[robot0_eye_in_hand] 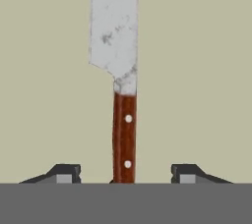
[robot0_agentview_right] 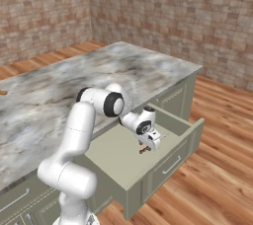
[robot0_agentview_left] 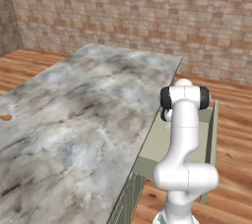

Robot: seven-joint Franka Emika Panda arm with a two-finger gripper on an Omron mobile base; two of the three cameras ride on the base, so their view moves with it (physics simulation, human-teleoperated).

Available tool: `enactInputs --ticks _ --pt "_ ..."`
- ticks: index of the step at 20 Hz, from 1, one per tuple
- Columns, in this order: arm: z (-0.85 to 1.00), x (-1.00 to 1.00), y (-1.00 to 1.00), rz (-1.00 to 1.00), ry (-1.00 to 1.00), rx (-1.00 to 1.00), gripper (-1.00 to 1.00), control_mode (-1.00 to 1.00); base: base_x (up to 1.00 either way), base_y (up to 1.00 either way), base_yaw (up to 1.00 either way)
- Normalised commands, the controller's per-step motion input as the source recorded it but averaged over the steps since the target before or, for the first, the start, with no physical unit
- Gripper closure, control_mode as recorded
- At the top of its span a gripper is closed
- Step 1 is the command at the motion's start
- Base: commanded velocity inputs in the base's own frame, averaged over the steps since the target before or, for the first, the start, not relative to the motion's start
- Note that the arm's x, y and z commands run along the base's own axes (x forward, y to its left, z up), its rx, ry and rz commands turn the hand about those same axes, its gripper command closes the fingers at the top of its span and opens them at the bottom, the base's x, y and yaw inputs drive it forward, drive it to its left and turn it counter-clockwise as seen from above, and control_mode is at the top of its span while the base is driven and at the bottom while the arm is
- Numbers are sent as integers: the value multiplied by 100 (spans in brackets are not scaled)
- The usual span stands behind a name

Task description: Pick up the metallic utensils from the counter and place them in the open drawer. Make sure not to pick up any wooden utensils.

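right base view: the arm folds down from the counter (robot0_agentview_right: 59,91) edge, gripper (robot0_agentview_right: 148,145) low inside the open drawer (robot0_agentview_right: 163,157). fingers (robot0_eye_in_hand: 64,173) spread apart, the red-handled knife (robot0_eye_in_hand: 123,95) lying between them on the drawer floor.

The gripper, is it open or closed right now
Open. In the hand view the gripper fingertips stand wide apart, with the red-handled knife lying between them on the drawer floor, untouched by either.

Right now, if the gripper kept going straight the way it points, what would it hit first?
Most likely the red-handled knife lying between the open gripper's fingertips, then the drawer floor beneath it; depth is hard to judge.
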Motion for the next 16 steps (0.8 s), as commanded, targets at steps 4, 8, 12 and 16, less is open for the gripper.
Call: enactInputs --ticks 4,8,12,16 --pt "12 -5 3 -3 7 -6 -100 -100 0 0 0" --pt "71 -61 2 -6 3 -7 -100 -100 0 0 0" --pt "100 -40 22 -1 -2 0 -100 -100 0 0 0" --pt "100 -27 26 0 -17 0 -100 -100 0 0 0"
